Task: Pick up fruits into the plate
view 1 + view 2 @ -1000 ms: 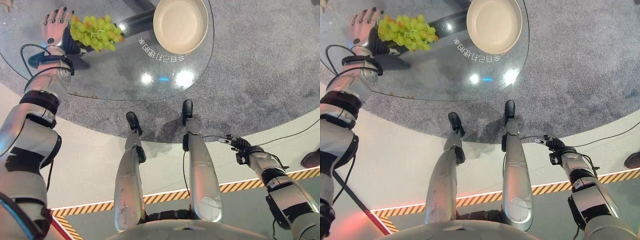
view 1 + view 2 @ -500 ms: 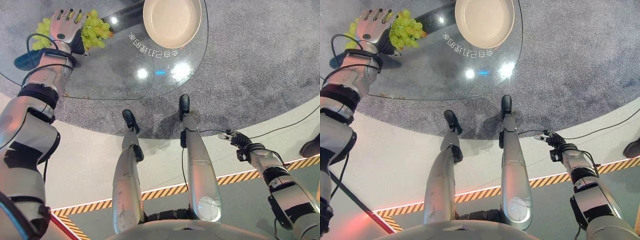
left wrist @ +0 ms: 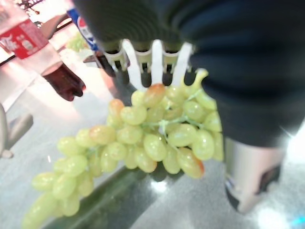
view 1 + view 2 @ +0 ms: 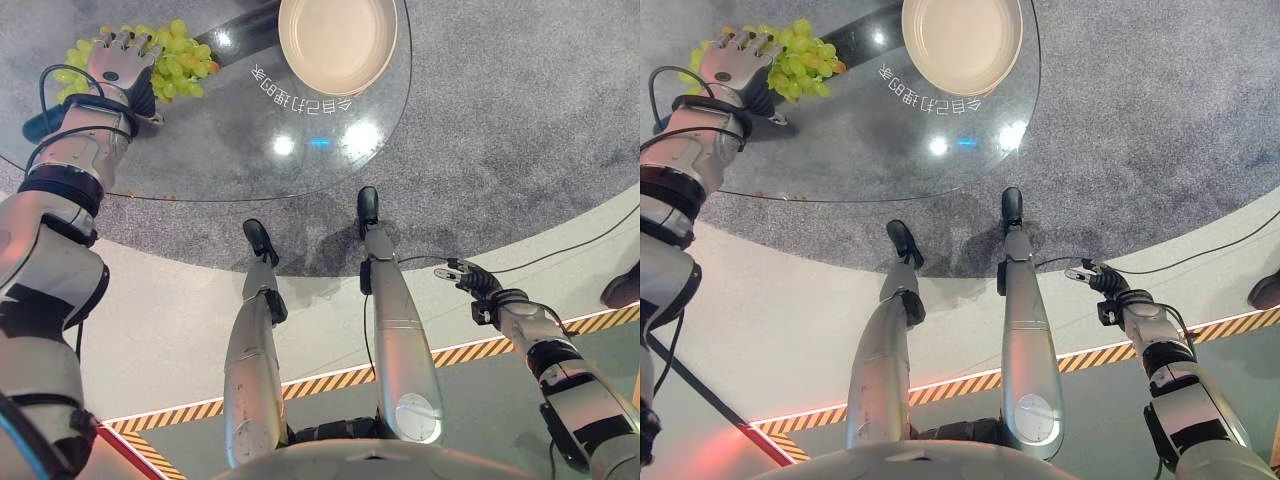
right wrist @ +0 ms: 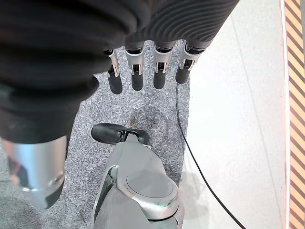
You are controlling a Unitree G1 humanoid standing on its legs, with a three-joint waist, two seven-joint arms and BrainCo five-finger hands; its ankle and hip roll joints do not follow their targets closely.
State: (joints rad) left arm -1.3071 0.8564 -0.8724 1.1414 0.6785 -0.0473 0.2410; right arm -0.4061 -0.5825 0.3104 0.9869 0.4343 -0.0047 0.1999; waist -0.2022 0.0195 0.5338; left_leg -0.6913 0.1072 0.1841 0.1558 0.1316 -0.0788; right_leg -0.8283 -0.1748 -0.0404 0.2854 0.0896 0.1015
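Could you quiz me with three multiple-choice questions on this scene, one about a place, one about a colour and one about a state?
1. Where are the grapes?
A. on the plate
B. on the glass table, under the left hand
C. on the carpet

2. What colour are they mostly?
A. purple
B. dark red
C. light green

3. What is on the plate?
A. nothing
B. grapes
C. a bottle

Answers:
1 B, the bunch lies on the glass beneath the hand.
2 C, light green, a few tinged orange.
3 A, its inside is bare.
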